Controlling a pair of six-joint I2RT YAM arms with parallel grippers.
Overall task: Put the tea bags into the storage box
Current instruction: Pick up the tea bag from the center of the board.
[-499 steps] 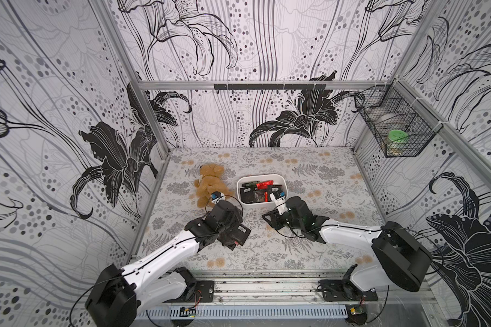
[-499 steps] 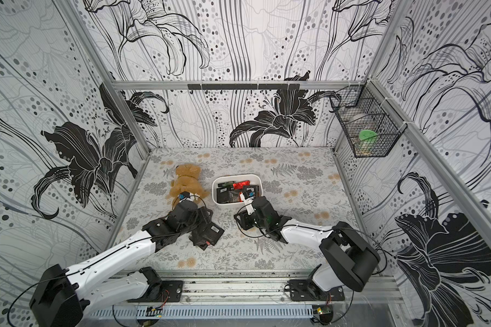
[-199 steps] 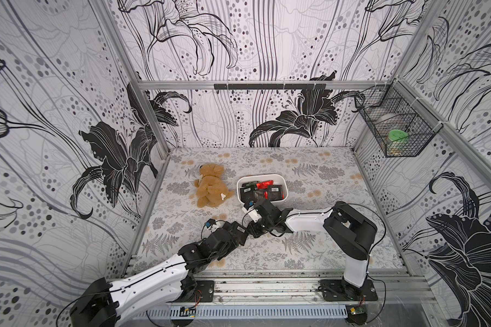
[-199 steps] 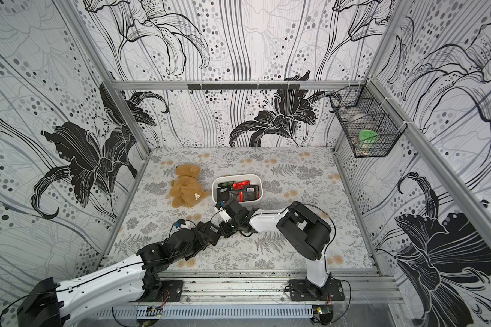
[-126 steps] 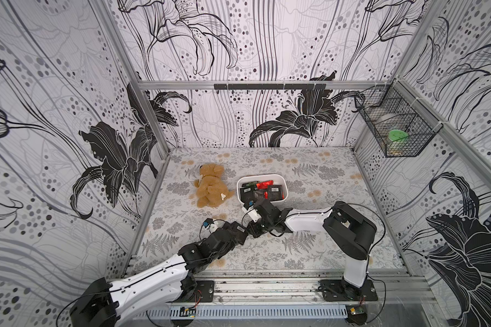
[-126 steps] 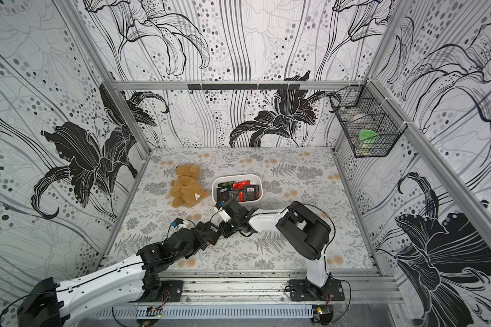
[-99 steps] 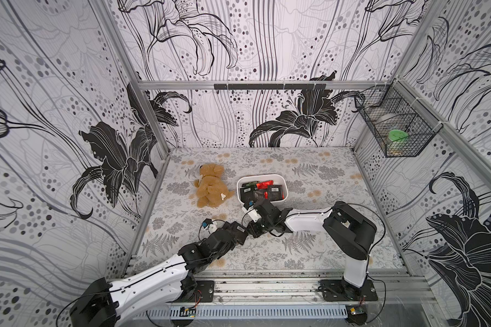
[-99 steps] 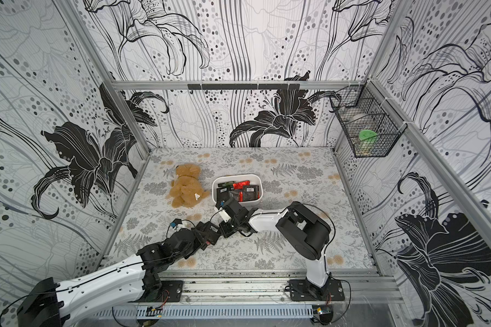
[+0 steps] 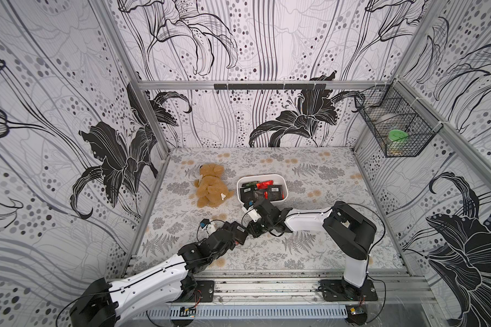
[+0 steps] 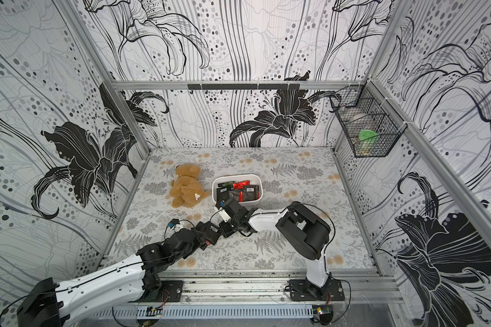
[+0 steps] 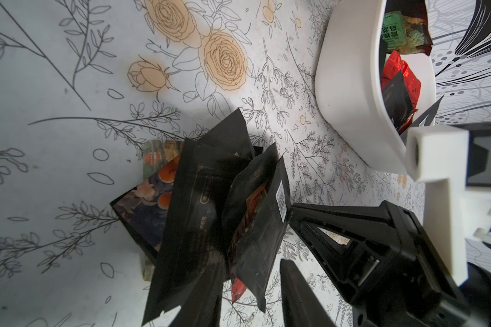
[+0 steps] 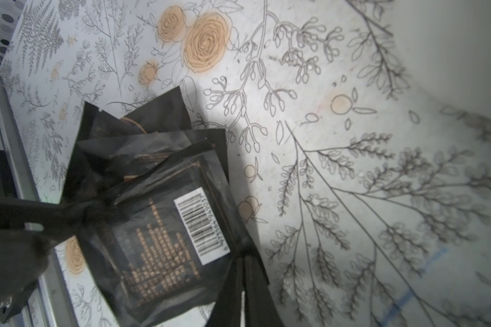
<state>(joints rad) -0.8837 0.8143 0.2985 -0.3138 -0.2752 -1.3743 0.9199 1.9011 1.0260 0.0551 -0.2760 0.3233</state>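
Several black tea bags [image 11: 210,198] stand fanned in a bunch on the tablecloth, with my left gripper [image 11: 247,271] part open at them. My right gripper [image 12: 240,254] is shut on the edge of the outermost tea bag [image 12: 159,243], a black one with a white barcode label. In both top views the left gripper [image 9: 237,232] [image 10: 209,232] and the right gripper [image 9: 251,229] [image 10: 223,226] meet just in front of the white storage box [image 9: 262,177] [image 10: 237,176]. More tea bags [image 11: 397,85], black and red, lie in the storage box [image 11: 349,85].
A brown teddy bear [image 9: 210,189] [image 10: 186,189] lies left of the box. A black wire basket [image 9: 397,133] [image 10: 366,136] hangs on the right wall. Patterned walls close in the table on three sides, and a metal rail runs along the front.
Since the earliest frames both arms have shifted left and nearer the front, and the grippers have come together at the bunch. Over the last second my left gripper has moved a little.
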